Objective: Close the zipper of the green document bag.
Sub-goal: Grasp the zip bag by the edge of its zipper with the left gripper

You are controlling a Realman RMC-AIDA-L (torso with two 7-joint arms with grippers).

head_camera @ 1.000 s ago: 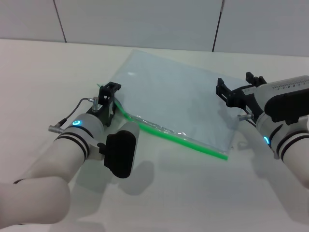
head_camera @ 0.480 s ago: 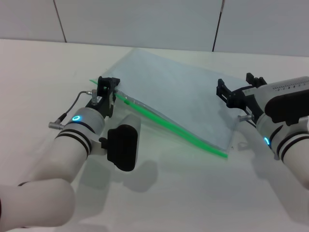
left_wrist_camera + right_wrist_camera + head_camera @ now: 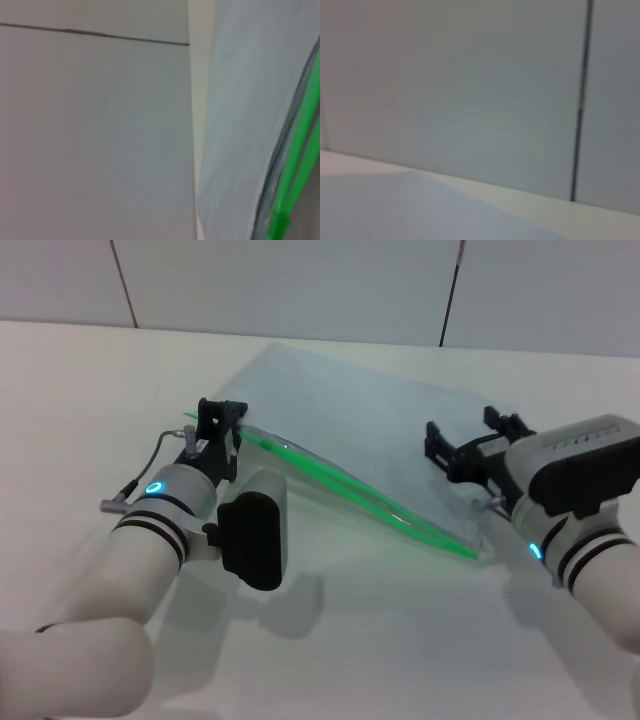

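The green document bag (image 3: 350, 425), a translucent pale blue pouch, lies slantwise on the white table (image 3: 400, 640). Its zipper (image 3: 360, 495) is the bright green strip along the near long edge, and the two green lines stand slightly apart in the middle. My left gripper (image 3: 220, 418) is shut on the zipper's left end and holds that corner lifted off the table. My right gripper (image 3: 467, 440) hangs open over the bag's right part, close to the zipper's right end. The left wrist view shows the bag (image 3: 235, 125) and zipper (image 3: 295, 165) close up. The right wrist view shows mostly the grey wall, with some table and a bare part of the bag (image 3: 395, 210).
Grey wall panels (image 3: 300, 290) with dark seams stand behind the table's far edge. A grey cable (image 3: 165, 455) loops beside my left wrist.
My left gripper pulled the zipper's left end up, lifting that edge. My right gripper moved left and came over the bag's right part.
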